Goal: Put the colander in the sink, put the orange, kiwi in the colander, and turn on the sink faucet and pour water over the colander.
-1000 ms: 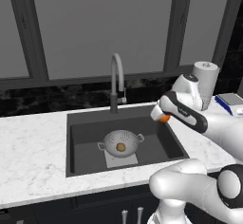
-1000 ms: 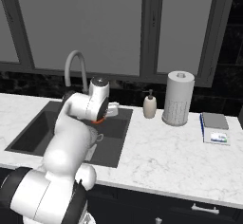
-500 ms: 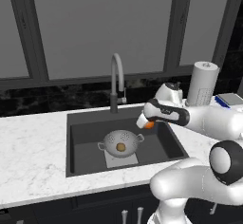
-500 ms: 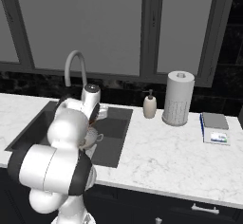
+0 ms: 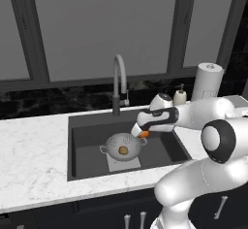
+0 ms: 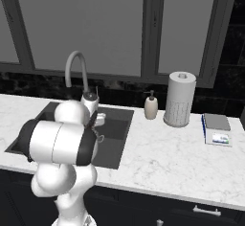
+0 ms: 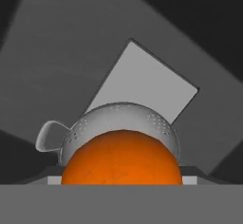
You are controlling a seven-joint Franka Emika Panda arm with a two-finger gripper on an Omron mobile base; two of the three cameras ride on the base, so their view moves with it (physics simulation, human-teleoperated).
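Note:
The silver colander (image 5: 122, 143) stands on the lighter square at the bottom of the dark sink (image 5: 89, 132). The brown kiwi (image 5: 123, 150) lies inside it. My gripper (image 5: 141, 132) hangs just above the colander's right rim, shut on the orange (image 5: 144, 134). In the hand view the orange (image 7: 122, 158) bulges up in the foreground, and the colander (image 7: 118, 117) sits right behind it on the grey square (image 7: 144, 83). The grey gooseneck sink faucet (image 5: 119, 81) rises behind the basin, and no water shows at its spout.
A white soap dispenser (image 6: 151, 106) and a paper towel roll (image 6: 179, 99) stand on the marble counter right of the sink. A small box (image 6: 216, 128) lies farther right. My own arm covers much of the sink (image 6: 115, 124) in the right base view. Dark windows run behind.
My arm has swung left from the counter edge beside the sink to over the basin, carrying the orange down to the colander's right rim. The colander and kiwi have stayed put.

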